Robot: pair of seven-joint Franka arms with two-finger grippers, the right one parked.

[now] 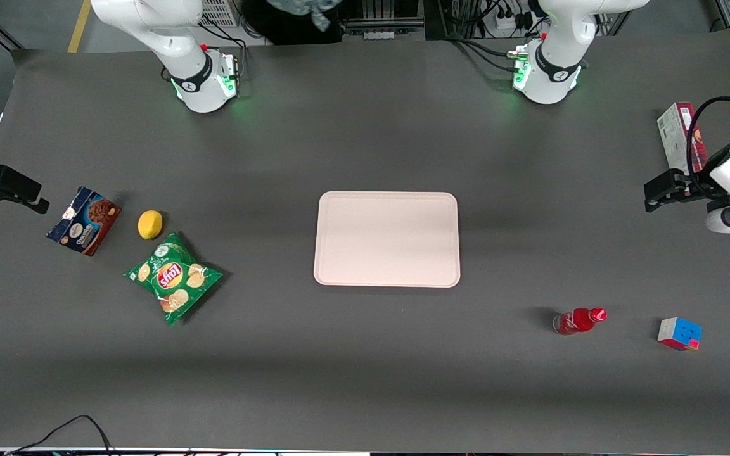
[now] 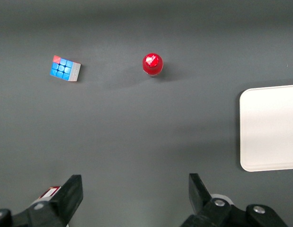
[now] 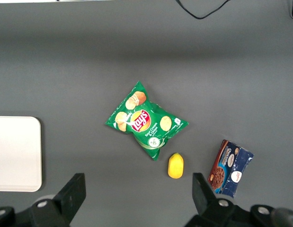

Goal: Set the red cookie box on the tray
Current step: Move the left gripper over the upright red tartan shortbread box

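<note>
Bench (image 1: pixel 365 354) in front view: dark grey, tray (image 1: pixel 386 239) flat at centre, bare. Working arm reaching out high at its own end of bench, white wrist and black pincer (image 1: pixel 656 193) level above surface, pointing toward centre. Red cookie box (image 1: pixel 680 136) lying on bench just beside that wrist, farther from camera than pincer, whitish panel up, partly crossed by black cable. Box well apart from tray. Red bottle (image 1: pixel 579 320) and puzzle cube (image 1: pixel 679 334) nearer camera, bottle between cube and tray sideways. Toward parked arm's end: chocolate cookie box (image 1: pixel 84 220), lemon (image 1: pixel 150 224), green crisp bag (image 1: pixel 173 277), bag nearest camera of the three.

Left wrist view: pincer (image 2: pixel 136 191) looking down on bench, two black fingers (image 2: pixel 72 191) spread wide, nothing between them but grey surface. Sliver of red cookie box (image 2: pixel 48 192) showing at outer edge of one finger; touching or not, cannot tell. Red bottle (image 2: pixel 152 64) seen cap-on, puzzle cube (image 2: pixel 65 69) near it, rounded edge of tray (image 2: pixel 269 127) also visible.

Right wrist view: green crisp bag (image 3: pixel 146 122), lemon (image 3: pixel 175 165), chocolate cookie box (image 3: pixel 231 167) on bench, edge of tray (image 3: pixel 17 153) in frame.
</note>
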